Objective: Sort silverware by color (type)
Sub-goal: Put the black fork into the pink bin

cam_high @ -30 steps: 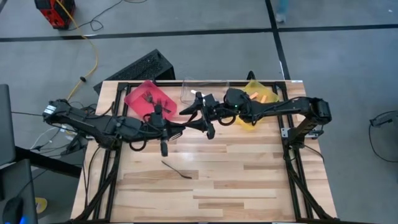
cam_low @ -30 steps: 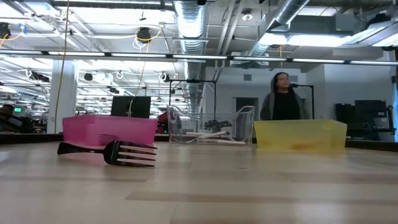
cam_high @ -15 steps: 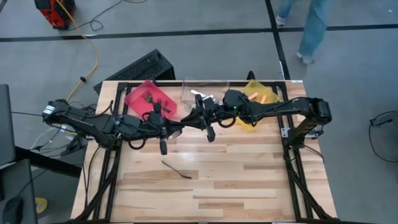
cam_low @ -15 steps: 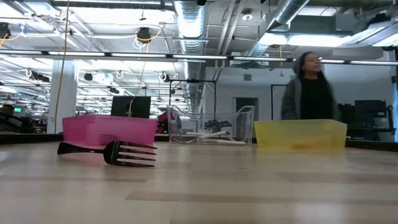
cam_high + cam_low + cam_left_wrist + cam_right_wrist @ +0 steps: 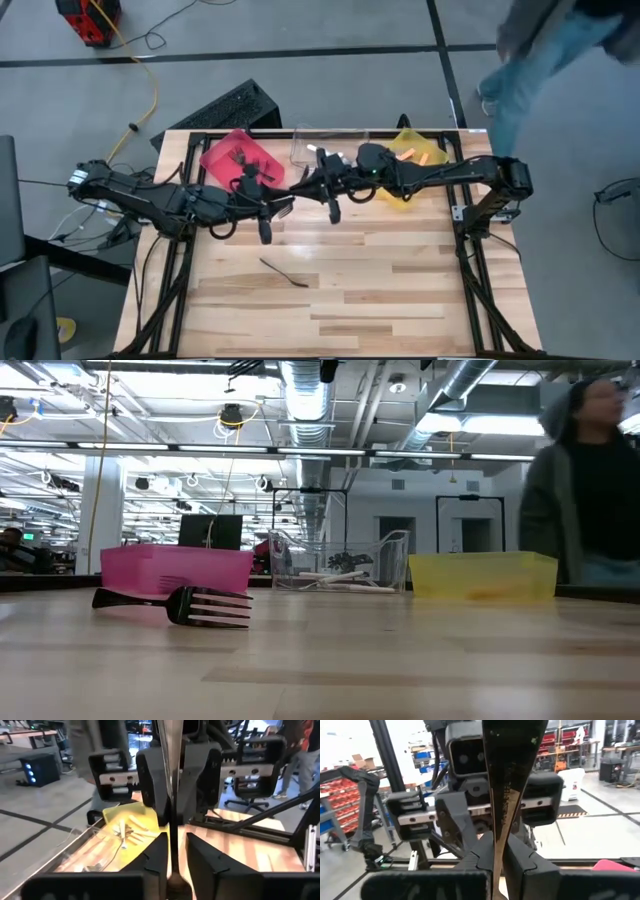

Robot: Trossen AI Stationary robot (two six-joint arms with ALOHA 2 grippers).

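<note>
Above the table's far middle my two grippers meet tip to tip around one dark grey fork. My right gripper is shut on it. My left gripper has its fingers a little apart, one on each side of the fork's other end. A black fork lies flat on the table near the middle, tines toward the right in the low view. My right gripper pinches the fork's flat shaft between its two fingers, coming level from the table's right. The fork is lifted clear of the table and runs on toward my left gripper. My left gripper: a gap shows beside the fork between the fingers; whether they touch it, I cannot tell.
A red bin with dark forks, a clear bin and a yellow bin with orange-handled forks stand along the far edge. A person passes behind the table at the right. The near half of the table is bare wood but for the black fork.
My right gripper has shut on the fork while both arms stayed in place above the far middle. The person behind the table has walked toward the right.
</note>
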